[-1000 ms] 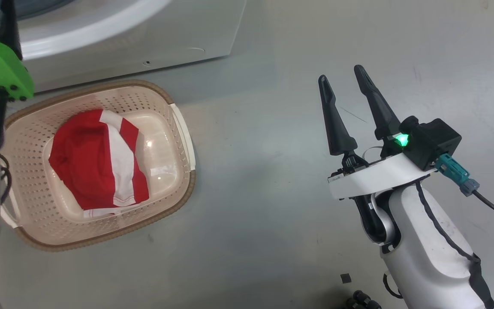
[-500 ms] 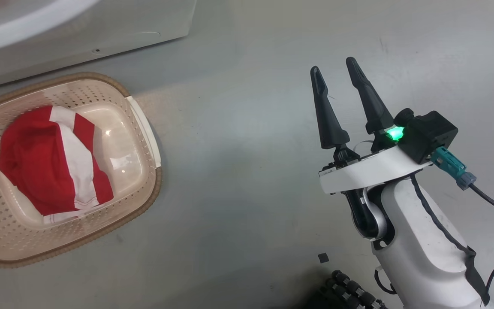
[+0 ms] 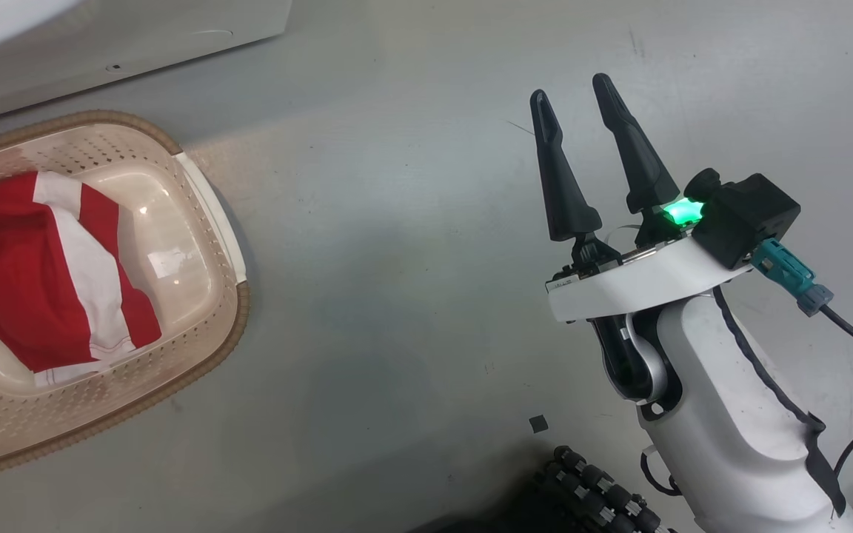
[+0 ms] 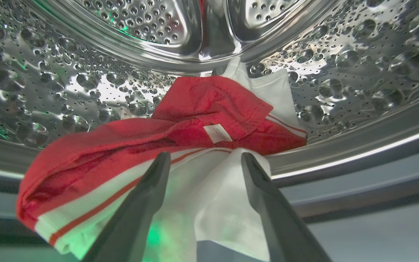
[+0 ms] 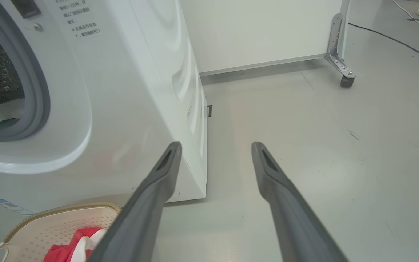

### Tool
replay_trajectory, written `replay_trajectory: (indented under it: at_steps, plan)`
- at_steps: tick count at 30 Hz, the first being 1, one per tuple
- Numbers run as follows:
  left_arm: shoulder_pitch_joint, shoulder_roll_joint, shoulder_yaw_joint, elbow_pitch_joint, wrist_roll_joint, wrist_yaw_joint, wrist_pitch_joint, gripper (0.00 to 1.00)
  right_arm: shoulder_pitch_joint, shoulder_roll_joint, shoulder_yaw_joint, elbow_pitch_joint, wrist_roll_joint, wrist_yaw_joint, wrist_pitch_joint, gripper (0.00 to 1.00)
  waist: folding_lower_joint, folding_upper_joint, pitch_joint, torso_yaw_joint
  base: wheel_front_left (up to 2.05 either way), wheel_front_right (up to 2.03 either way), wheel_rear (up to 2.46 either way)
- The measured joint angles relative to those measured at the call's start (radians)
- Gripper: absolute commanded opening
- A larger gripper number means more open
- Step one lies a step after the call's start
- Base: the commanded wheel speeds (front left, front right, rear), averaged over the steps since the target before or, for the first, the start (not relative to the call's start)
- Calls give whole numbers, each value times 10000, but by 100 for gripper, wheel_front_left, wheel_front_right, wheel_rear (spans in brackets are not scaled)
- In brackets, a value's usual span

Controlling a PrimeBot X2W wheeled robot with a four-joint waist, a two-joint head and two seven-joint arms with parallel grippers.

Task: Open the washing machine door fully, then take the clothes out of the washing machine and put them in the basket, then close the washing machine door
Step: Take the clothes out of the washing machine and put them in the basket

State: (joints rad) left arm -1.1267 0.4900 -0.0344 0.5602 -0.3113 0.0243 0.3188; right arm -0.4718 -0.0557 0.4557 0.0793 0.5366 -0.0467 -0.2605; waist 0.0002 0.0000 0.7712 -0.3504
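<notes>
Left wrist view: clothes (image 4: 195, 120) in drum (image 4: 67, 83)

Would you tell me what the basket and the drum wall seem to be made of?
The basket looks like glossy cream plastic: moulded holes, shiny floor. The drum wall looks like polished metal, probably steel: mirror-like reflections, stamped dimples.

right claw (image 3: 569, 87) spread wide, empty, fingers pointing up and forward, white forearm (image 3: 730, 414) angled beneath it, left claw (image 4: 205, 156) spread wide
</notes>
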Motion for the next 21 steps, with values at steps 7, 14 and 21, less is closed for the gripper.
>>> replay_trajectory:
  at_steps: [7,14,21]
  plan:
    - [-264,79,-10,380,-12,15,539,100,-158,0,44,13,0,-2,0,100,0,0,132,8,0,0,0]
    - [-520,171,-79,765,42,128,1250,100,-195,0,79,21,0,-2,0,100,-1,0,177,1,0,0,0]
    - [-660,265,-251,966,192,150,1781,0,-326,0,104,42,2,-2,0,100,-1,0,170,-39,0,0,0]
